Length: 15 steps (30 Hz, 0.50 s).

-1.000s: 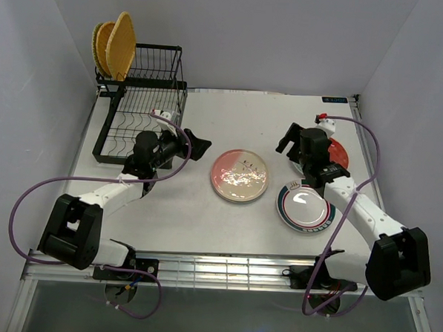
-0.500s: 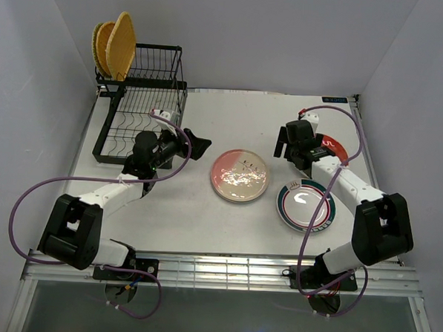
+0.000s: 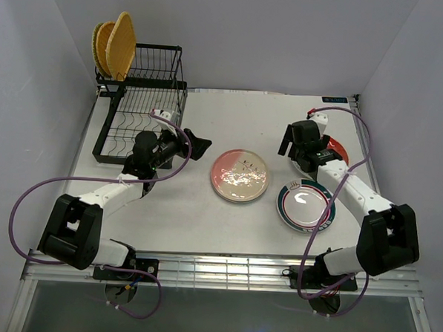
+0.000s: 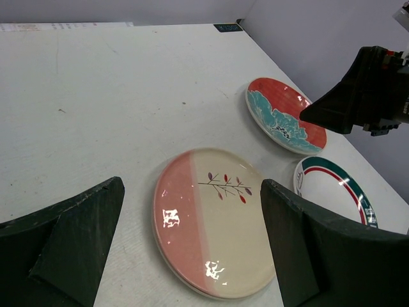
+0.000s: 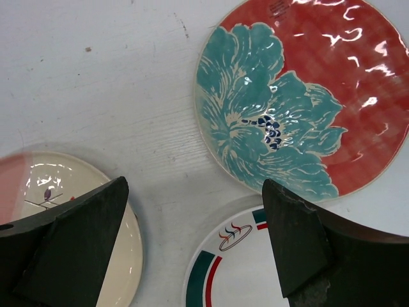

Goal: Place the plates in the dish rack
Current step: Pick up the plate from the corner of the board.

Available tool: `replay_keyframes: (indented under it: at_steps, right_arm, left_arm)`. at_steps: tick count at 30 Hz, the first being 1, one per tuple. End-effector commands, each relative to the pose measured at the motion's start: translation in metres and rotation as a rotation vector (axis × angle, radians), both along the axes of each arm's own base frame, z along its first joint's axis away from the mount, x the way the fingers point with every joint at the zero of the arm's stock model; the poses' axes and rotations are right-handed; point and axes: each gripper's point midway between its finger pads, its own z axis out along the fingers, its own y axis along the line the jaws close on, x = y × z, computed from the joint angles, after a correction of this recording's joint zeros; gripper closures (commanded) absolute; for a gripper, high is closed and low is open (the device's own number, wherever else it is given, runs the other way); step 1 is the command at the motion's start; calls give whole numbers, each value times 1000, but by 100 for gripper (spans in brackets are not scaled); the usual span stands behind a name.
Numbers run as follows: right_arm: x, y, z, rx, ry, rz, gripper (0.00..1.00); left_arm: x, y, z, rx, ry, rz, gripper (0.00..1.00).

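On the white bench (image 3: 231,122), the red floral plate (image 5: 307,96) is laid flat just ahead of the right fingers (image 5: 300,243), held open, empty.

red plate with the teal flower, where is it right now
Top view: the red plate lies flat on the right side of the table, just behind the green-rimmed white plate and right of the pink-and-white plate.

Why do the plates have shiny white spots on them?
That's light bouncing off the glossy glaze. Right wrist view: white squiggles on the red flower plate, mostly on its red part. Left wrist view: two bright patches on the pink-and-white plate. Top view: fainter speckles on that same plate.
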Motion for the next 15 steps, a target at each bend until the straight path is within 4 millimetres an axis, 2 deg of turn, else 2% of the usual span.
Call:
replay_keyframes:
  at_steps: [1, 3, 5, 6, 7, 8, 9, 11, 12, 14, 15]
  right_arm:
    - [4, -12, 21, 106, -83, -57, 9]
    - [2, -17, 19, 148, -85, -57, 9]
    - [-1, -30, 31, 192, -126, -76, 9]
    - [-8, -37, 23, 193, -124, -93, 9]
    - [-9, -47, 39, 228, -194, -119, 9]
    - [-12, -51, 42, 245, -215, -126, 9]
    - [-17, -64, 42, 257, -234, -155, 9]
    - [-20, -72, 43, 288, -243, -171, 9]
    - [-22, -85, 43, 291, -251, -202, 9]
    - [-25, -91, 37, 320, -236, -202, 9]
    - [-28, -105, 36, 323, -244, -241, 9]
  left_arm:
    - [-6, -2, 10, -6, -38, -23, 2]
    - [-6, -2, 12, -6, -42, -23, 2]
    - [-6, -2, 12, -6, -42, -23, 2]
    - [-6, -1, 13, -5, -46, -22, 2]
    - [-7, -1, 13, -5, -49, -22, 2]
    - [-7, -2, 14, -5, -50, -23, 2]
    - [-8, -2, 15, -6, -53, -23, 2]
    - [-8, -1, 15, -6, -53, -22, 2]
    - [-8, -1, 17, -9, -56, -22, 2]
    - [-8, -1, 17, -11, -54, -19, 2]
    - [-8, -1, 17, -13, -52, -16, 2]
